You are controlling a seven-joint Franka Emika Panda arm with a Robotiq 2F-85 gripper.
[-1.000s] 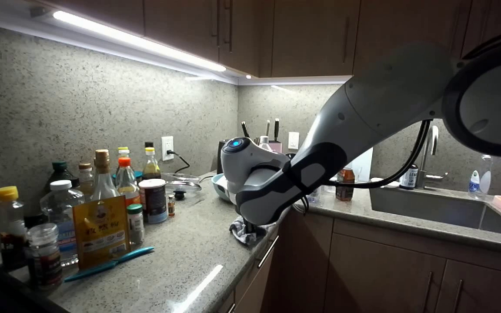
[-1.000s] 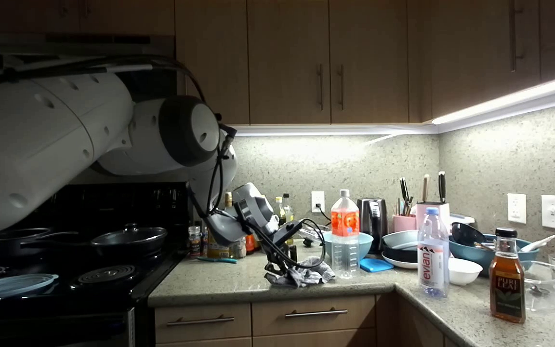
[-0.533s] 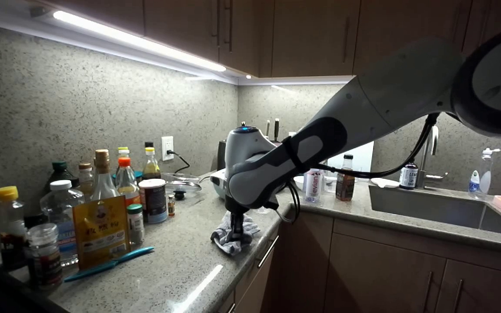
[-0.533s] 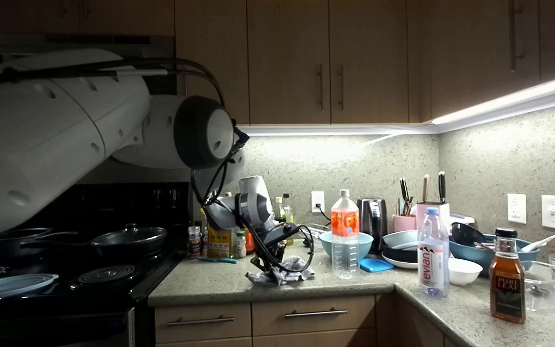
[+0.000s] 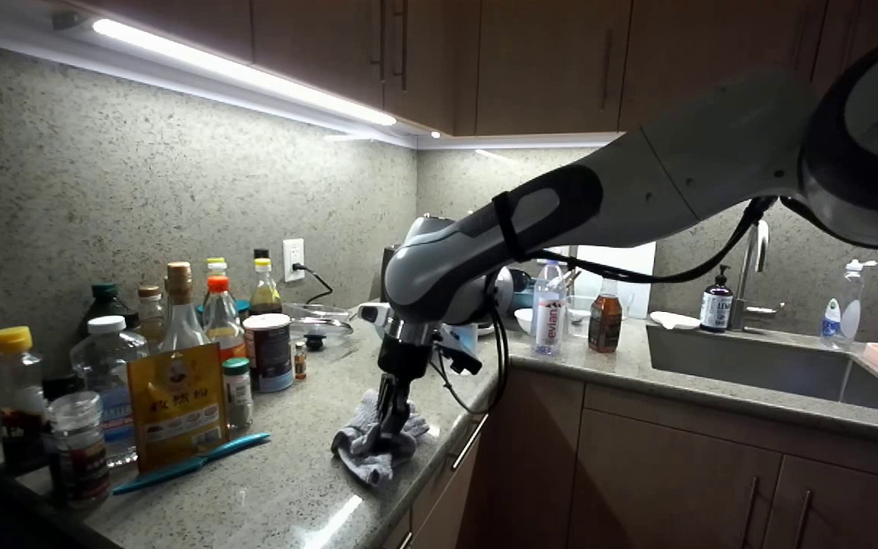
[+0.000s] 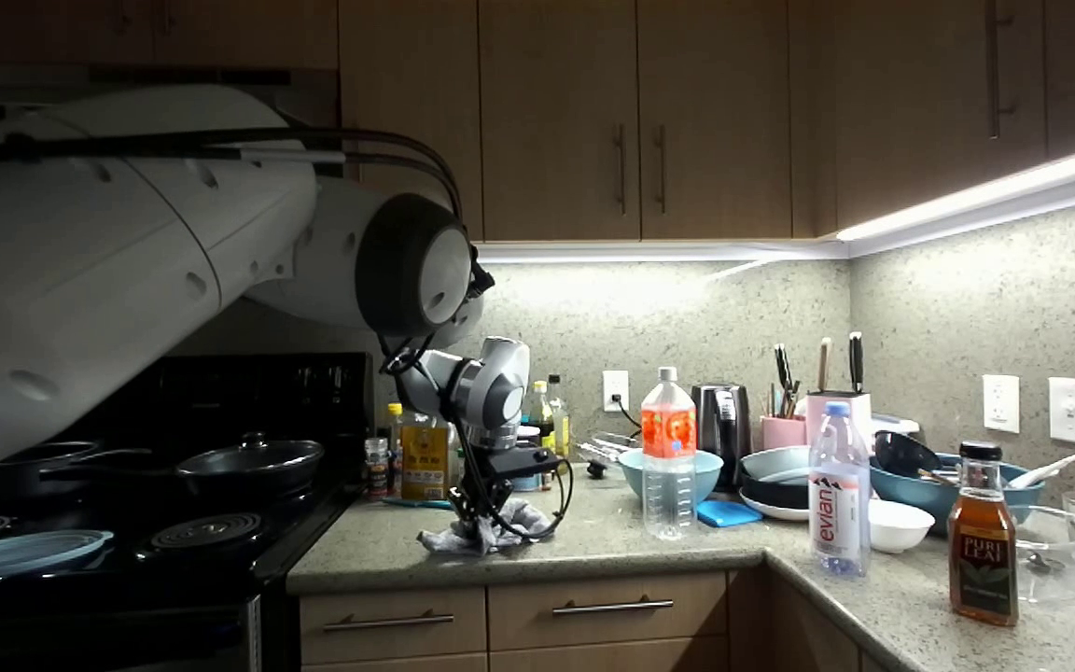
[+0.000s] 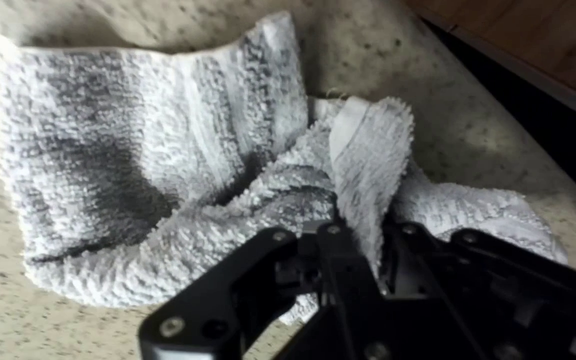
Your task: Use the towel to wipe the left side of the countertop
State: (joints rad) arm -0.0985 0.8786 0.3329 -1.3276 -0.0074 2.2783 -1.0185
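A grey-and-white towel lies bunched on the speckled stone countertop, near its front edge; it shows in both exterior views. In the wrist view the towel spreads flat to the left, with a fold standing up between the fingers. My gripper points down into the towel, also in an exterior view. In the wrist view the gripper is shut on the towel, with cloth pinched between the fingers. The fingertips are hidden in the cloth.
A yellow pouch, a teal knife, a white-lidded can and several bottles stand along the back wall. The black stove borders the counter's left end. A large soda bottle stands right of the towel.
My gripper has dragged the towel along the countertop toward the stove, leftward in both exterior views. The hand's tilt has changed. The grip on the towel stays.
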